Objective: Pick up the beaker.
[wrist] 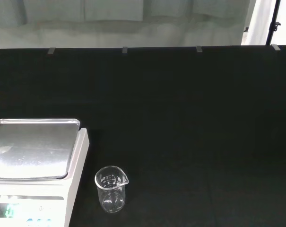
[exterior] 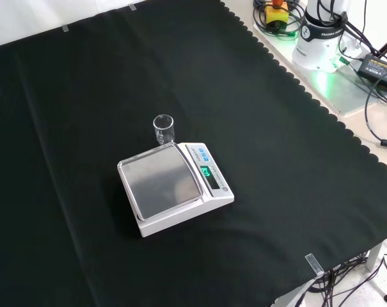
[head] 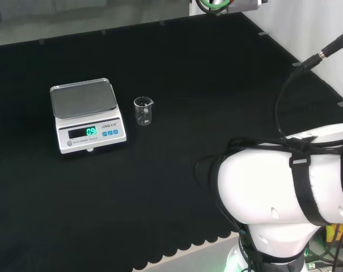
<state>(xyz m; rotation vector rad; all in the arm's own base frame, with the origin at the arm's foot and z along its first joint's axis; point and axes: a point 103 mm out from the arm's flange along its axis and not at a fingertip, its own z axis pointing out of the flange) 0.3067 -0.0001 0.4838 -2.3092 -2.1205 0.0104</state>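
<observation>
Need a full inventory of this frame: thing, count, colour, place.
beaker: 1, clear glass, upright on the cloth, right of the scale in head view, looks empty
scale: 1, white body with a silver pan and lit green display, on the cloth, pan bare
cloth: 1, black, covers the bench
cables and power gear: several, black, off the cloth's edge at top right in front view
arm links: white with black straps, lower right in head view
arm base: white, top right in front view
</observation>
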